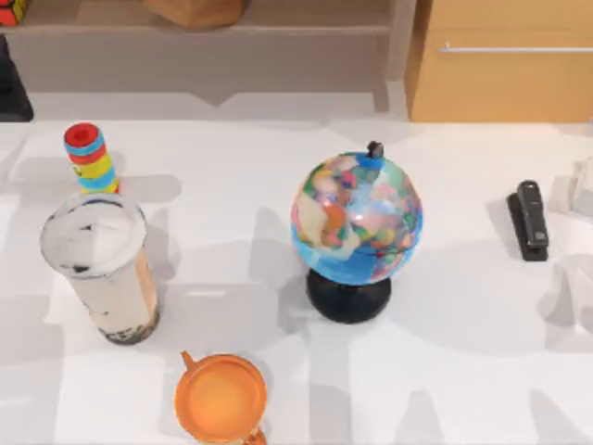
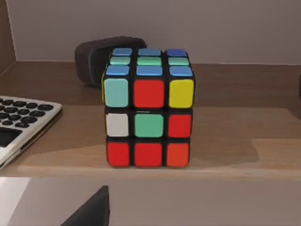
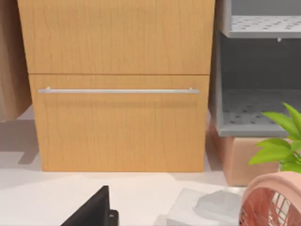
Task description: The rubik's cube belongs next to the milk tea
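The rubik's cube (image 2: 148,106) stands on a wooden shelf (image 2: 235,141), black-bodied with red, yellow, green, blue and white squares. In the top view its corner (image 1: 9,11) peeks in at the far left of the back shelf. The left wrist camera faces it from a short way off, with a dark part of my left gripper (image 2: 89,212) low in that picture, apart from the cube. The milk tea (image 1: 97,269), a tall clear cup with a white lid and dark pearls, stands on the table's left side. My right gripper (image 3: 91,209) faces a wooden cabinet (image 3: 117,94), holding nothing visible.
A striped cylinder (image 1: 90,158) stands behind the milk tea, an orange mug (image 1: 220,399) in front of it. A globe (image 1: 355,222) is mid-table, a black stapler (image 1: 529,220) at right. On the shelf, a calculator (image 2: 23,125) and a dark object (image 2: 91,59) flank the cube.
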